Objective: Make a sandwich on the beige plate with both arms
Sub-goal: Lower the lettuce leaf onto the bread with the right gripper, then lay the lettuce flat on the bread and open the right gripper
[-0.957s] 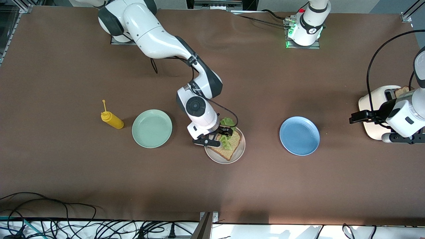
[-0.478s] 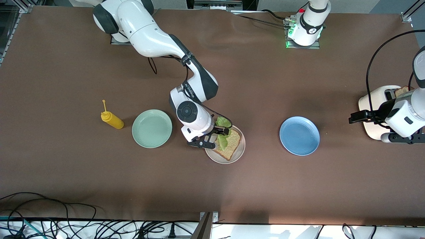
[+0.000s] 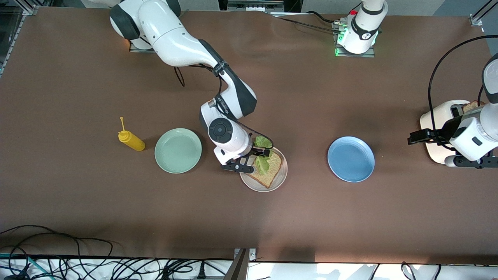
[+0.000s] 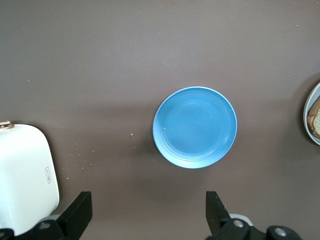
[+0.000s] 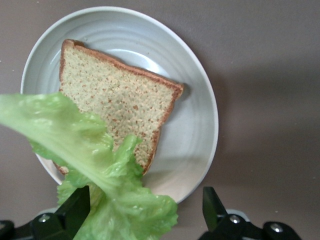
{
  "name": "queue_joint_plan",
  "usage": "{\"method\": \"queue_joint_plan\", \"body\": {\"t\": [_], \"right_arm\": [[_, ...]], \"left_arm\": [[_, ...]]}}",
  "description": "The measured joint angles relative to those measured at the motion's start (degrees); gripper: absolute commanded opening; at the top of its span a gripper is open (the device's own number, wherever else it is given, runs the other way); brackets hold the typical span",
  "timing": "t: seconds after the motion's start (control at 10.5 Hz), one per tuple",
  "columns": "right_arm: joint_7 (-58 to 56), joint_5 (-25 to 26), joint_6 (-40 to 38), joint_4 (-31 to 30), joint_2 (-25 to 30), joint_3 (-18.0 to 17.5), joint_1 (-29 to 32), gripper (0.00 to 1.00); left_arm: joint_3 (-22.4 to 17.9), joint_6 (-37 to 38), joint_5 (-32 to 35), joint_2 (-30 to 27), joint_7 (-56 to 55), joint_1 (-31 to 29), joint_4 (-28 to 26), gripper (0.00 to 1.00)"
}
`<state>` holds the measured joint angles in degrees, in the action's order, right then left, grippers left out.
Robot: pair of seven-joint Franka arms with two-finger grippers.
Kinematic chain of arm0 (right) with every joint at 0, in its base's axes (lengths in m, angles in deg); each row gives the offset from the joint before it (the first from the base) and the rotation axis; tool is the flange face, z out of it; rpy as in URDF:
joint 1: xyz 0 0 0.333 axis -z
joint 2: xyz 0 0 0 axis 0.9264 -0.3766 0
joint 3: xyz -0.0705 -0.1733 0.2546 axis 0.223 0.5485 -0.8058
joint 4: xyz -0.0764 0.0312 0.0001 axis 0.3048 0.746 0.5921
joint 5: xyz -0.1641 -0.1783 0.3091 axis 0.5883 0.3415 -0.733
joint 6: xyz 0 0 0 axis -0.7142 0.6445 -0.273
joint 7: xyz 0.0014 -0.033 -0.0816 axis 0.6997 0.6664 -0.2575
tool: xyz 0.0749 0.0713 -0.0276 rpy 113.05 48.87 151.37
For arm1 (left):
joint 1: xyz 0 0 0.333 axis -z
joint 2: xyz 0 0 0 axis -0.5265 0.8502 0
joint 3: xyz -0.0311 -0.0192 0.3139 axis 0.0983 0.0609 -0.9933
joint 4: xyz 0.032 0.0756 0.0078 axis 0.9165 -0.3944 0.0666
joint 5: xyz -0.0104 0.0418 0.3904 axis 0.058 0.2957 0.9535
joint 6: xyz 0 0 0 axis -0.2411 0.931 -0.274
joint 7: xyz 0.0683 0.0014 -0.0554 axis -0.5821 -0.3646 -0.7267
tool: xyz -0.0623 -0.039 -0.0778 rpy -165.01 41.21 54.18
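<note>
We see a brown table [image 3: 78, 202] with the two white arms reaching in from their bases. The right arm [image 3: 183, 42] stretches out to the middle of the table; the left arm [image 3: 476, 134] is cut off at the picture's edge, so we make out only its base and wrist.

A white toaster [image 3: 437, 116] stands at the left arm's end of the table, half hidden by that arm's wrist, with a corner of brown bread [image 3: 471, 105] poking out of its slot. In the left wrist view only one rounded end of the toaster shows.

Next come three plates in a row. The blue plate [image 3: 351, 158] lies toward the left arm's end, the green plate [image 3: 178, 150] toward the right arm's end, and the beige plate [image 3: 282, 177] between them. On the beige plate lies one slice of toast [image 3: 272, 171], and over part of it a lettuce leaf [image 3: 263, 165].

The right gripper [image 3: 249, 162] hangs over the edge of the beige plate. Its jaws stand wide apart, and the lettuce drapes against one finger [image 5: 75, 210]; we cannot tell whether it touches the toast beneath.

The left gripper [image 4: 146, 220] hovers over bare table between the toaster and the blue plate, its jaws spread wide with nothing between them.

A yellow squeeze bottle [image 3: 131, 140] lies beside the green plate, toward the right arm's end.
</note>
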<state>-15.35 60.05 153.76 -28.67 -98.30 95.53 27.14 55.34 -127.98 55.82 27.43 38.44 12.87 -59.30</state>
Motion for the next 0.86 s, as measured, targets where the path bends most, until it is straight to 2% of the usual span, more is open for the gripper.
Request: {"method": "queue_joint_plan", "body": {"t": [0.48, 0.67, 0.86], "right_arm": [[-0.33, -9.43, -2.00, -0.17, -0.53, 0.57, 6.44, 1.00], [-0.38, -9.89, -1.82, -0.18, -1.18, 0.54, 6.70, 1.00], [-0.24, -9.22, 0.61, -0.25, -1.79, 0.55, 4.47, 1.00]], "left_arm": [[0.00, 0.00, 0.00, 0.00, 0.00, 0.01, -0.13, 1.00], [0.00, 0.00, 0.00, 0.01, 0.00, 0.01, -0.22, 1.00], [0.00, 0.00, 0.00, 0.04, 0.00, 0.05, -0.31, 1.00]]}}
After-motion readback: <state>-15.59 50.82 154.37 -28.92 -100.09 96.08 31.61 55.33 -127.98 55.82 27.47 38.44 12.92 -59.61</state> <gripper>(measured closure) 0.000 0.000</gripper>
